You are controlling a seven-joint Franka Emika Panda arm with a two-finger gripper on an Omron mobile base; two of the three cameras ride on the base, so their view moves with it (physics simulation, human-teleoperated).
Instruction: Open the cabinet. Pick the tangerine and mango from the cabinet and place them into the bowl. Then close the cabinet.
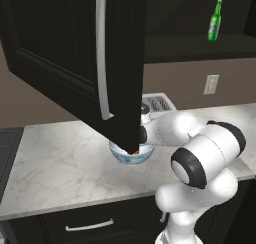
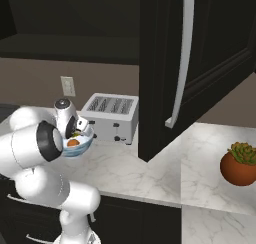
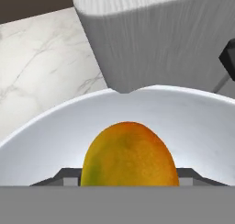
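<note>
- Over the bowl (image 3: 41,140), the mango (image 3: 128,154) sits between the two dark finger tips of the gripper (image 3: 128,179), yellow-green on its left flank and orange over the rest; the fingers stand on either side of the fruit, and whether they press on it or have let go I cannot tell.
- Inside the bowl (image 2: 86,143), seen from the right base view, a round orange fruit, the tangerine (image 2: 73,143), lies low against the near wall, with a bit of yellow-green just above it under the hand.
- Near the middle of the marble counter (image 1: 60,163) the bowl (image 1: 131,157) stands, pale and glossy, partly hidden by the lower corner of the open door.
- Just behind the bowl, toward the counter's back edge, stands the silver toaster (image 2: 112,115); in the hand view its ribbed side rises right beyond the bowl's far rim.
- Above the counter the cabinet (image 1: 65,58) has its black panelled door swung out wide, its long silver bar handle (image 1: 102,53) facing the camera.
- On the dark cabinet shelf at upper right a green bottle (image 1: 215,21) stands.
- Toward the counter's right end a potted succulent (image 2: 241,164) sits in a round red-brown pot, well apart from the bowl.
</note>
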